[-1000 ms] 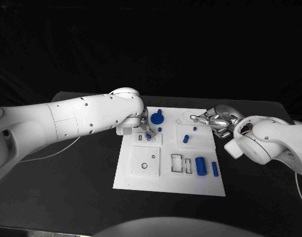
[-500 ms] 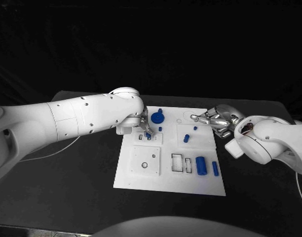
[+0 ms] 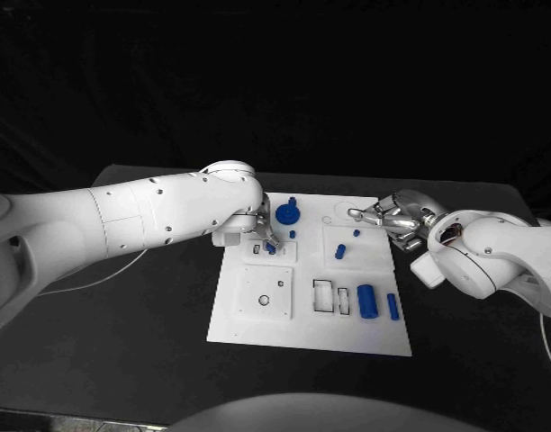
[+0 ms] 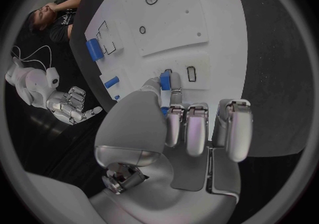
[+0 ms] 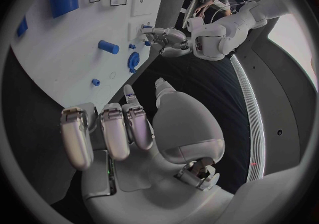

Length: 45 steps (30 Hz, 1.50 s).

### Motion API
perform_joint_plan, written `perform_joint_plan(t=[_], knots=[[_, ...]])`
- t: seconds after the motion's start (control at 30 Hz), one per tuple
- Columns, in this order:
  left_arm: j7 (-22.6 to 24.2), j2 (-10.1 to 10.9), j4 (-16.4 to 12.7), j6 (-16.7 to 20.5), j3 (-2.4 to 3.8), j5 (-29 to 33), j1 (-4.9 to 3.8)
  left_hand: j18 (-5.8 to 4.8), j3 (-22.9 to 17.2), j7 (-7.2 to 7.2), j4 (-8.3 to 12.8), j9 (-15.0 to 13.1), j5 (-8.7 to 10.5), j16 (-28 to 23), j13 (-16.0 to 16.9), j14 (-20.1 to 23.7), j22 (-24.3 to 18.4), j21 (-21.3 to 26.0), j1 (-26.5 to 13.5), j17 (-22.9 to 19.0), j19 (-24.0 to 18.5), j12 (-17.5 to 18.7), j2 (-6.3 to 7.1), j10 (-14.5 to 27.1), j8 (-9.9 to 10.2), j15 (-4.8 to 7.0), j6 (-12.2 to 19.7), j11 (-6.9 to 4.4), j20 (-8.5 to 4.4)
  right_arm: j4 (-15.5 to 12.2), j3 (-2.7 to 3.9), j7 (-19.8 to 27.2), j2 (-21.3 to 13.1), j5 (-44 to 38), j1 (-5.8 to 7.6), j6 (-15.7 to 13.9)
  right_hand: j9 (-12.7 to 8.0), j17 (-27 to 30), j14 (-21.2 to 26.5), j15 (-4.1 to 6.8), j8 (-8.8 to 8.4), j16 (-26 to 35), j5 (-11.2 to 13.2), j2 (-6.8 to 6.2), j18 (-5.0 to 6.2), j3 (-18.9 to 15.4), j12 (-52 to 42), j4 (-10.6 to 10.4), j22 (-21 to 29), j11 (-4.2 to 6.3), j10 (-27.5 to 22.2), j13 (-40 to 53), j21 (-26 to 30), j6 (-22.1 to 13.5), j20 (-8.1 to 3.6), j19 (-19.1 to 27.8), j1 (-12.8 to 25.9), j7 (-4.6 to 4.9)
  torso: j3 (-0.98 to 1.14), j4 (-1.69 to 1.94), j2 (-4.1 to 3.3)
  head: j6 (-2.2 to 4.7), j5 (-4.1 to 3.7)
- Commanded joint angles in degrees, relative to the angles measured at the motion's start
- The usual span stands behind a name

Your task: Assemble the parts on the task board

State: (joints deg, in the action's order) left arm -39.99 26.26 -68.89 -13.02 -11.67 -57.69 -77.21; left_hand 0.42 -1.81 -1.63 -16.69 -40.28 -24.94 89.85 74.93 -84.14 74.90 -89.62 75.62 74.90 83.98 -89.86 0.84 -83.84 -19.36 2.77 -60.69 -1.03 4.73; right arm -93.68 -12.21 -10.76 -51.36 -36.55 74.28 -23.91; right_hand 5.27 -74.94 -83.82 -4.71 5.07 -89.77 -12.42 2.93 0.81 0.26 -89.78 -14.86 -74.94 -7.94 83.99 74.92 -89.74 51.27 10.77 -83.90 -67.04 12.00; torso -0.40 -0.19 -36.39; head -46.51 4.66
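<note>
A small blue part (image 4: 164,82) sits pinched between the thumb and a finger of the left hand (image 4: 174,128), right at the task board's (image 3: 289,324) surface beside a small rectangular slot (image 4: 191,73). In the head view the same hand (image 3: 260,238) reaches onto the far left portion of the board, its fingers down on a raised white block. The other fingers of that hand are curled in toward the palm, clear of the part.

Other blue pieces stand or lie on the board: a round knobbed part (image 3: 286,215) at the far edge just beside the left hand, a short peg (image 3: 339,252) near the middle, a tiny peg (image 3: 355,234) beyond it, and a thick cylinder (image 3: 366,301) with a slimmer bar (image 3: 392,308) lying side by side near the right edge. Two outlined rectangular recesses (image 3: 329,298) lie just left of the cylinder.

The right hand (image 3: 390,219) hovers above the board's far right corner, fingers loosely curled, apart and holding nothing; its wrist view shows the fingers (image 5: 114,131) lined up above the board's edge with the dark counter (image 3: 158,306) below.

The board's near half is uncovered by either arm, and black counter borders it on all sides.
</note>
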Motion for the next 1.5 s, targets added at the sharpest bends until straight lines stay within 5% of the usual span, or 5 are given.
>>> perform_joint_plan(t=[0.03,1.5], knots=[[-8.14,-0.16,-0.01,-0.77,-0.01,-0.63,0.04,-0.19,-0.14,0.02,0.05,-0.02,0.37,0.15,15.07,-5.86,14.79,0.25,0.29,15.1,5.13,-0.14,-0.08,-6.16,0.12,0.33,-0.29,-0.38,-0.29,-0.06,0.0,0.07,-0.01,-0.26,-0.05,0.74,0.09,-15.06,-6.18,-0.42,0.15,-0.23,-0.34,0.57,-0.81,0.02,-0.22,-0.27,-15.06,-0.3,6.01,15.08,-0.26,-0.17,0.45,-6.1,0.15,0.09,-0.02,0.0,0.0,-0.03,0.0],[-7.99,-0.26,0.15,-1.89,-0.09,-0.73,0.08,-0.12,-0.3,-0.1,-0.08,-0.11,0.52,0.15,15.07,-5.86,14.69,0.46,0.17,15.1,4.83,-0.14,-0.47,-6.16,0.37,0.3,-0.19,-0.29,-0.26,-0.06,0.0,0.02,0.12,-0.24,-0.05,0.74,0.1,-15.06,-6.18,-0.46,0.16,-0.23,-0.33,0.7,-0.81,-0.09,-0.22,-0.32,-15.06,-0.34,6.01,15.08,-0.26,-0.25,0.5,-6.1,0.08,0.12,0.01,0.0,0.0,-0.56,0.09]])
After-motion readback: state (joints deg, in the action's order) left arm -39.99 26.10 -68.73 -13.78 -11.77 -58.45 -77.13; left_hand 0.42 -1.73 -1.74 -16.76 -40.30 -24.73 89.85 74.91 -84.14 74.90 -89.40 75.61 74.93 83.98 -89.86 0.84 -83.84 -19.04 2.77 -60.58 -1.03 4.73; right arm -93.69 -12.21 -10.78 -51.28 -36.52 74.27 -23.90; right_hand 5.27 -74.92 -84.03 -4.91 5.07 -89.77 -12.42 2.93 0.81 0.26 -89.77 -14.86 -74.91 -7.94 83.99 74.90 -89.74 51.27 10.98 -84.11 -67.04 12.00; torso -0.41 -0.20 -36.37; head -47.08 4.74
